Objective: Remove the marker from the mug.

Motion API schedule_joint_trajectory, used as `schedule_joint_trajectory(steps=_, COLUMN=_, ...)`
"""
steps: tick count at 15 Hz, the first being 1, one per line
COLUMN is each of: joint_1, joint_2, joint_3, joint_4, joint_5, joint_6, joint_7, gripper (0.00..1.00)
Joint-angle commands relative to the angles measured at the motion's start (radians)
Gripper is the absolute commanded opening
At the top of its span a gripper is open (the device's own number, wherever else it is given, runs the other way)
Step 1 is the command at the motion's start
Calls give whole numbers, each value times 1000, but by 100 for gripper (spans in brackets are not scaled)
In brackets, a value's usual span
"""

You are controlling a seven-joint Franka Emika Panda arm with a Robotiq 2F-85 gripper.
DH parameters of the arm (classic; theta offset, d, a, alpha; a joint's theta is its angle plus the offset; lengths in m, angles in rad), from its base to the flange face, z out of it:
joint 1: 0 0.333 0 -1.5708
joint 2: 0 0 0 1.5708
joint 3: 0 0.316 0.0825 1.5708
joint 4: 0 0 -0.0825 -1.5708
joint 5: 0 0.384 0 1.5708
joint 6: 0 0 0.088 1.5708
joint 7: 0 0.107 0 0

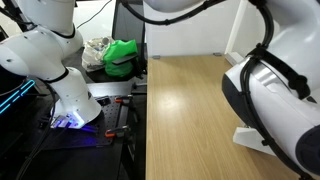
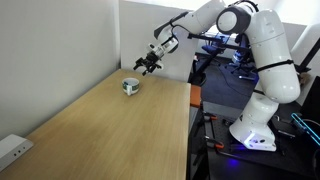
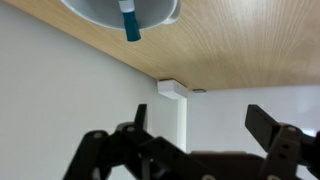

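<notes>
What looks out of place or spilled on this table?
Only the marker: it stands tilted in the mug, its end sticking out past the rim. The mug itself sits upright on the table, and no spill shows.

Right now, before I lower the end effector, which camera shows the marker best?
The wrist view: the marker pokes from the mug at the frame's top edge, large though cropped. In an exterior view the mug is tiny and the marker cannot be made out. In an exterior view showing the table, neither appears.
</notes>
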Motion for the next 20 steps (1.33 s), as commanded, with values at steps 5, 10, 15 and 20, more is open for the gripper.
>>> schedule_joint_trajectory(steps=5, joint_1=-21, joint_2=72, joint_3=24, joint_4=93, joint_5=-6, joint_6=13, joint_7=-21, gripper=100)
schedule_joint_trajectory(steps=10, joint_1=-33, joint_2=134, joint_3=27, joint_4=182, joint_5=-12, joint_6=16, joint_7=-1, gripper=100)
schedule_joint_trajectory(steps=15, joint_1=-37, joint_2=191, joint_3=29, joint_4=253, joint_5=-24, joint_6=30, joint_7=6, gripper=100)
schedule_joint_trajectory(steps=20, joint_1=-31, joint_2=229, joint_3=27, joint_4=297, joint_5=-57, joint_6=66, joint_7=11, gripper=100)
